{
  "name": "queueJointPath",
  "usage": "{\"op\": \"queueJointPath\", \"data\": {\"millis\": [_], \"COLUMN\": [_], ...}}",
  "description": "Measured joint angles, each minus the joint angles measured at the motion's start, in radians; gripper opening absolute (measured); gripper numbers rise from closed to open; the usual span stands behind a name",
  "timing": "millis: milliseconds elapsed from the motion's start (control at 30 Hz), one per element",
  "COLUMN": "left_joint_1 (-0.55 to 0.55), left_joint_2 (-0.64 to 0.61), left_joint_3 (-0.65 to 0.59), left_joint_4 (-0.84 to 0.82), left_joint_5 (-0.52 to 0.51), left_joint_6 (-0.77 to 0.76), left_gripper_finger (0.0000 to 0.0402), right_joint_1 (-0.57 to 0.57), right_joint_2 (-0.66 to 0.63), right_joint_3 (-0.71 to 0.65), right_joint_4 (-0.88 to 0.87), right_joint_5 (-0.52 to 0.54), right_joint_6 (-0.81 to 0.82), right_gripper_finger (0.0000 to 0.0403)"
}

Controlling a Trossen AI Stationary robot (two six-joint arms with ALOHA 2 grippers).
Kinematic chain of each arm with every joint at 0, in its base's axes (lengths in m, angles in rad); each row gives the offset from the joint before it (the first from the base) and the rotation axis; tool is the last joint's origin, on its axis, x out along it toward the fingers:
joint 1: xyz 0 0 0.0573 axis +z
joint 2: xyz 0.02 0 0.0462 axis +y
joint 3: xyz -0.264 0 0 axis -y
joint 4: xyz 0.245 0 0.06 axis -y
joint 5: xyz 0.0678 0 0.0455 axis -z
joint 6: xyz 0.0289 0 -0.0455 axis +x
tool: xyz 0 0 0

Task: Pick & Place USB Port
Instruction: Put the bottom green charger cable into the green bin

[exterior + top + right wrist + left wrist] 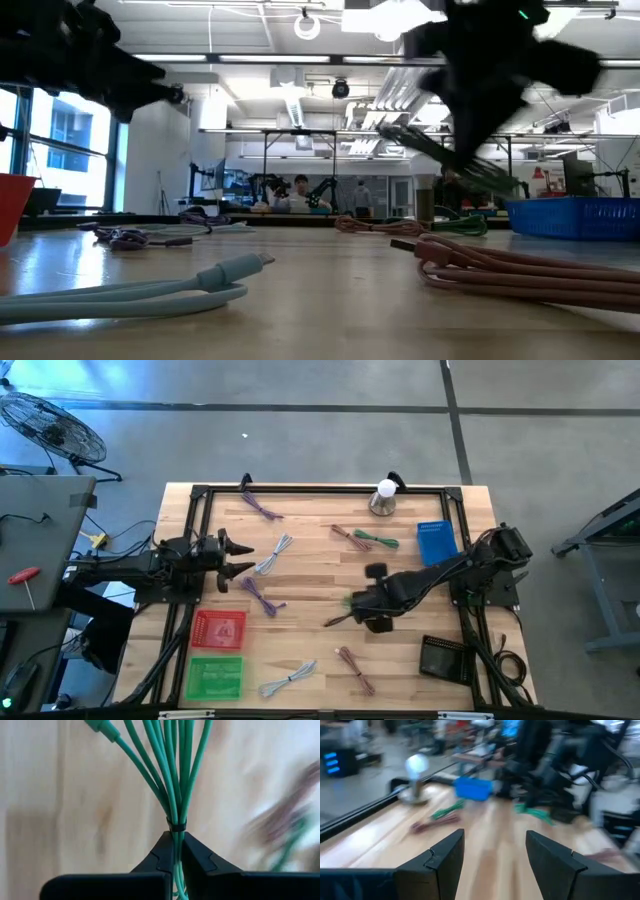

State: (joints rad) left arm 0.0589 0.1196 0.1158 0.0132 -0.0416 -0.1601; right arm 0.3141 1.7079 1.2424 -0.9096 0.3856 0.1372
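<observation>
A green USB cable bundle (pixel 170 775), bound by a small black tie, sits in my right gripper (pixel 176 837), which is shut on it near the table's middle (pixel 365 608). Its strands fan out past the tie, and one connector (pixel 102 726) shows. The low view has the bundle (pixel 445 150) above the table. My left gripper (pixel 235 555) is open and holds nothing; it hovers over the table's left side, near a light-blue cable (pixel 275 555). The red bin (pixel 218 628) and the green bin (pixel 215 677) stand at the near left. My right gripper pinches the green bundle between its two fingers, just behind the black tie (pixel 176 826), where the strands are gathered. The fingers close across the strands. In the low view the bundle (pixel 470 165) hangs slanting below the gripper, clear of the table.
Another green cable (pixel 375 540) and a brown one (pixel 350 535) lie near the far edge, beside a blue bin (pixel 436 542) and a lamp-like stand (pixel 383 498). Purple cables (pixel 262 595), a pale cable (pixel 290 678) and brown cables (pixel 355 670) are scattered about. A black bin (pixel 443 658) sits near right.
</observation>
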Motion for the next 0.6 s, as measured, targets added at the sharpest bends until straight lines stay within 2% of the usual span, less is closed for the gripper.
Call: {"op": "queueJointPath", "data": {"millis": [167,367,467,600], "left_joint_1": [0.0,0.0,0.0,-0.001], "left_joint_2": [0.008,0.068,0.13,0.252], "left_joint_3": [0.0,0.0,0.0,0.0], "left_joint_4": [0.102,0.242,0.319,0.426], "left_joint_5": [0.189,0.237,0.268,0.238], "left_joint_6": [0.082,0.273,0.387,0.46], "left_gripper_finger": [0.0206,0.0206,0.0206,0.0206], "right_joint_1": [0.0,-0.014,-0.035,-0.066], "right_joint_2": [-0.001,-0.001,-0.001,-0.001], "right_joint_3": [0.12,0.148,0.148,0.137], "right_joint_4": [0.157,0.448,0.563,0.698], "right_joint_5": [0.103,0.068,0.042,-0.03], "right_joint_6": [-0.201,-0.477,-0.551,-0.608], "right_gripper_finger": [0.0008,0.0008,0.0008,0.0008]}}
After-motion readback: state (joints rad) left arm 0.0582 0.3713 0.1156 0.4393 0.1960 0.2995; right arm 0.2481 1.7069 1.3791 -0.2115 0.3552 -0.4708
